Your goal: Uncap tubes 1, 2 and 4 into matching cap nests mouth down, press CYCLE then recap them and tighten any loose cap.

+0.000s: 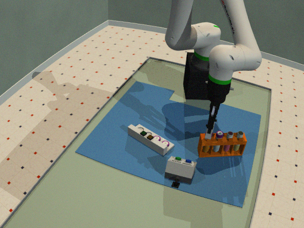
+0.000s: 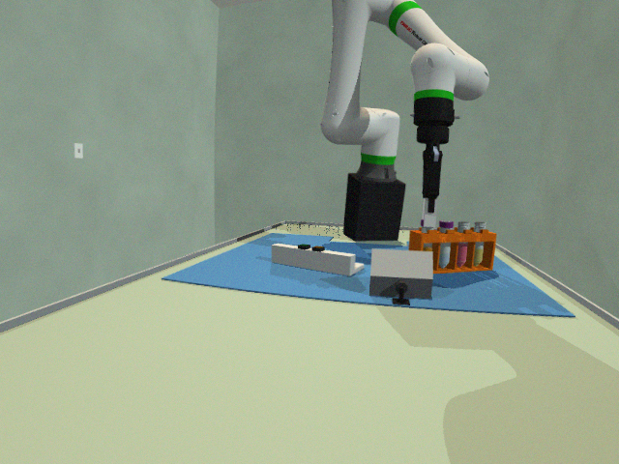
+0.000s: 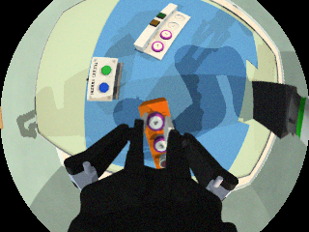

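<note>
The orange decapping station (image 1: 222, 145) holds four tubes. My gripper (image 1: 208, 135) comes straight down on the tube at its left end in the top view and is shut on that tube's cap, which the fingers mostly hide. The tube beside it wears a purple cap (image 1: 219, 134). The other two tubes (image 1: 234, 134) show grey tops without purple caps. The white cap tray (image 1: 150, 139) shows two purple rings (image 1: 161, 140) at its right end. In the wrist view my fingers straddle the station (image 3: 156, 130), and the tray (image 3: 161, 29) lies farther off.
The small desk (image 1: 180, 167) with the green key (image 1: 178, 158) and the blue key (image 1: 188, 160) stands just in front of the station. Two dark squares (image 1: 146, 134) sit on the tray. The arm's black base (image 1: 195, 78) stands behind. All rest on a blue mat.
</note>
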